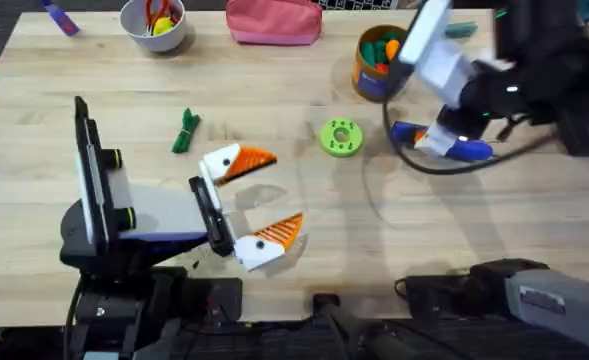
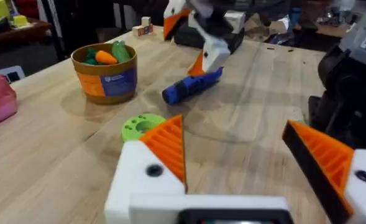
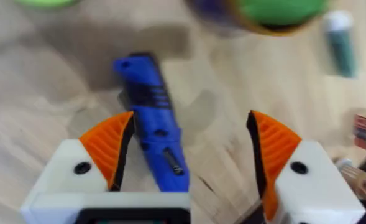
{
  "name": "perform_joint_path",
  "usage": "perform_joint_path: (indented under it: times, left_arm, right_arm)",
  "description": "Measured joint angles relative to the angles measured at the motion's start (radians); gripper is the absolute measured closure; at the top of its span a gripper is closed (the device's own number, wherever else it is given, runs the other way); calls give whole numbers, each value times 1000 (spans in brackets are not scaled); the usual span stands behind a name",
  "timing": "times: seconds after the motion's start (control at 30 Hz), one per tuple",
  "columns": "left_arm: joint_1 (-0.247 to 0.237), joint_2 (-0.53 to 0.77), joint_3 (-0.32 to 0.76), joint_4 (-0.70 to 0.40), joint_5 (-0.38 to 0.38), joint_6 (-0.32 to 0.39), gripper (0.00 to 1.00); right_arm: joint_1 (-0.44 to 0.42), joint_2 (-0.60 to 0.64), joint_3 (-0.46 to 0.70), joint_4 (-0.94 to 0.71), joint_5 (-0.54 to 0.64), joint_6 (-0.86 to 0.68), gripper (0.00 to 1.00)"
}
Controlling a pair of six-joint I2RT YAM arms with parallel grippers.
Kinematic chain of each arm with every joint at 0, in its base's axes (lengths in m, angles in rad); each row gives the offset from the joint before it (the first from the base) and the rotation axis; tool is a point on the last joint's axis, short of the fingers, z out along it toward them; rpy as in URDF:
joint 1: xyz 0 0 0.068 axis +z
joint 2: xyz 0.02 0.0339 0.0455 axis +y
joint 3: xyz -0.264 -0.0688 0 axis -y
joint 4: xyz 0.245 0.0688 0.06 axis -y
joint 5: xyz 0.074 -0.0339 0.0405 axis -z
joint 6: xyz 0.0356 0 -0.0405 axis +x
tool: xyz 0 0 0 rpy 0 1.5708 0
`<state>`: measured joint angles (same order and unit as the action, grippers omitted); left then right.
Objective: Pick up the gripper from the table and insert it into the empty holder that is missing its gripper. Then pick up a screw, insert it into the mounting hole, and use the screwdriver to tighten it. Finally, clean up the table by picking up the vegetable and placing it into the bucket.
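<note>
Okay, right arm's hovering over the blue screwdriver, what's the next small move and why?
Probably lower and close: the right gripper is open, and the screwdriver lies on the table between its two fingers, not yet gripped.

A light wooden desk (image 1: 304, 210) with visible grain. Along its far edge sit a white bowl (image 1: 154, 25) holding red and yellow items, and a pink pouch (image 1: 274, 20). Near the middle lies a small green ring-shaped part (image 1: 340, 138). A purple object (image 1: 60, 17) rests at the far left corner.
</note>
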<state>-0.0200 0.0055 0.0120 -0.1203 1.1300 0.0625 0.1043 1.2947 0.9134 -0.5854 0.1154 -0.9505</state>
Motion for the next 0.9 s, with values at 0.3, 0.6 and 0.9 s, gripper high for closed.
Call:
perform_joint_path:
  times: [0.3, 0.6, 0.9]
  left_arm:
    - [0, 0, -4, 61, -56, -26, 15]
    - [0, 4, 150, -69, -455, -168, 16]
    - [0, 281, 613, -530, -815, -131, 15]
  right_arm:
    - [0, -257, 0, 42, -216, 288, 13]
    - [0, -444, 0, 96, -277, 694, 10]
    - [0, -463, 0, 98, -282, 824, 10]
